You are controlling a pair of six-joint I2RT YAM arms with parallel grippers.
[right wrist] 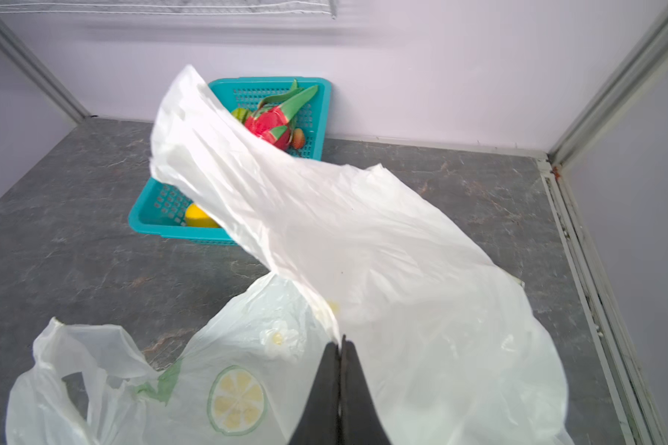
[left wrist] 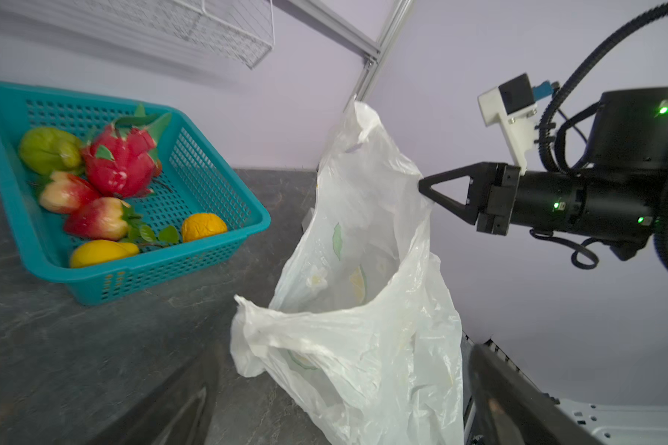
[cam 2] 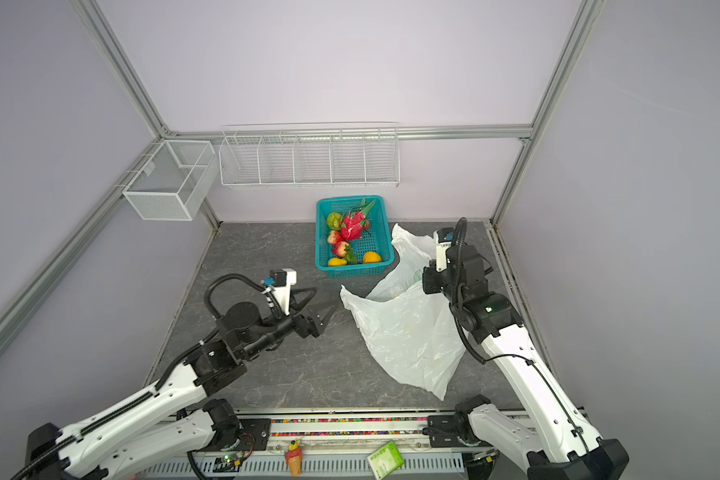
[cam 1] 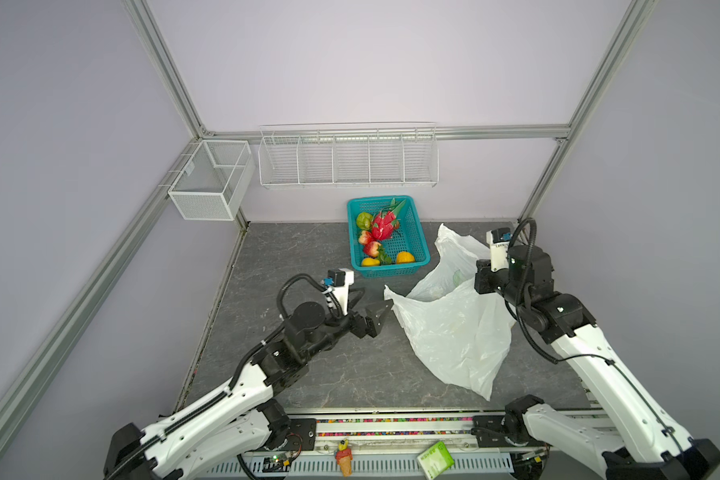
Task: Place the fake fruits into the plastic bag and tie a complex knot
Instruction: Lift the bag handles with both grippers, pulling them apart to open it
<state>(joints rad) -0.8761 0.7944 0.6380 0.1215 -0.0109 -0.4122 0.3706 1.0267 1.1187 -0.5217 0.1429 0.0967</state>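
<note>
Holding one side of the plastic bag [cam 1: 454, 332] up off the counter [cam 1: 308, 374], my right gripper [right wrist: 340, 348] is pressed together on a fold of the thin rim. That lifts the mouth open toward the teal basket [cam 1: 385, 272] just beside it.

My left gripper [cam 1: 374, 301] hovers spread wide and empty, near the bag's slumped handle loop [left wrist: 253, 339] but apart from it. I judge it is placed there either to take the other side of the rim or to swing over for the first fruit.

None of the fake fruits is in the bag as far as I can see. The dragon fruit [cam 1: 382, 226], the strawberries [cam 1: 371, 248], the lemon [cam 1: 369, 262], the orange [cam 1: 405, 257] and the green fruit [cam 1: 363, 220] all lie in the basket by the back wall.

The bag's lower half hangs down from the grip, so the single lifted edge is all that gives it an opening. With film this limp, I expect the mouth to sag shut if the pinch slips. Packing has not begun, and the knot is a long way off.
</note>
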